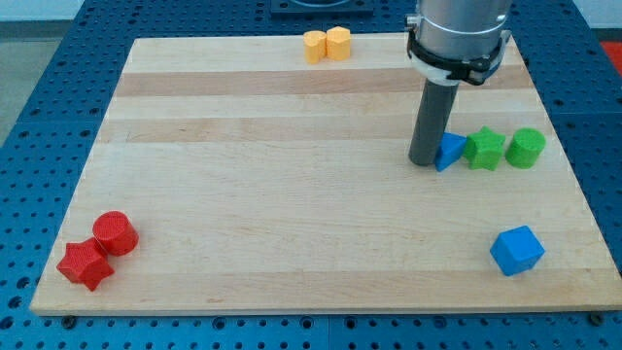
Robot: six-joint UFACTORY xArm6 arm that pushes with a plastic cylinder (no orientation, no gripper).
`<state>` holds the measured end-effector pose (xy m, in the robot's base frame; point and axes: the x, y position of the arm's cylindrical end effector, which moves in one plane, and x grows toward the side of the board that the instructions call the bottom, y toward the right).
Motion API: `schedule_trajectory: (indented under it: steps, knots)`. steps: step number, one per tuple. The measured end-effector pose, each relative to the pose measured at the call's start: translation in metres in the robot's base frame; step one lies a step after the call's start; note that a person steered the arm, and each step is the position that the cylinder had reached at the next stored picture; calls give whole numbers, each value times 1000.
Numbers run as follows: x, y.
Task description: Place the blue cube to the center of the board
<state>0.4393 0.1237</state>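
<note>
One target: blue cube (516, 250), tilted, at board's (292, 194) 4 o'clock corner.
Edges: cube near right and bottom edges.
Room: bare wood toward 10 o'clock.
Tip: my tip (424, 160) touches blue triangular block (450, 151); no jaws fitted.

Blue cube (516, 250): sitting flat on the table (292, 194), turned slightly so one corner is pointing toward the view's bottom, top face catching lighter blue. Lying near the table's corner at the view's bottom right, just inside both edges, well apart from the table's middle. Standing alone, touching nothing, with bare wood showing all around it. Looking whole and upright, not tilting.
</note>
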Motion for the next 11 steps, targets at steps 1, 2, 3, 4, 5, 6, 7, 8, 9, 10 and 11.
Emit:
schedule_trajectory:
  steps: [1,2,3,4,5,6,7,8,9,10,11]
  knots:
    - [-2,1]
    - [-3,3]
    - [-3,3]
    - [30,-12]
    - [55,-10]
    - [60,19]
    - [60,60]
    - [60,114]
    - [60,131]
    - [67,139]
    - [85,159]
